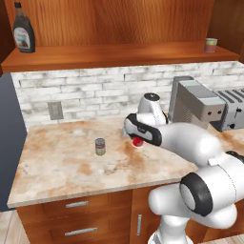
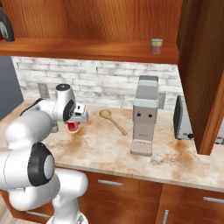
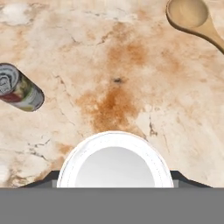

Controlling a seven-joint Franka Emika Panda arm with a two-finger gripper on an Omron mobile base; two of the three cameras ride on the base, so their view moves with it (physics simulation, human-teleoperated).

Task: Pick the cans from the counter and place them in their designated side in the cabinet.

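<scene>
Counter: olive can, wooden spoon.

Even, soft light — slightly blurry

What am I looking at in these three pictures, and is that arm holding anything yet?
A white robot arm works over a kitchen counter. Two pictures look over it from behind, left and right; the third looks down from its hand. Its gripper is closed around the red can, whose silver top sits close under the hand camera. The olive-grey can stands on the counter, and a wooden spoon lies nearby. The cabinet shelf above holds a syrup bottle and a small can.
</scene>
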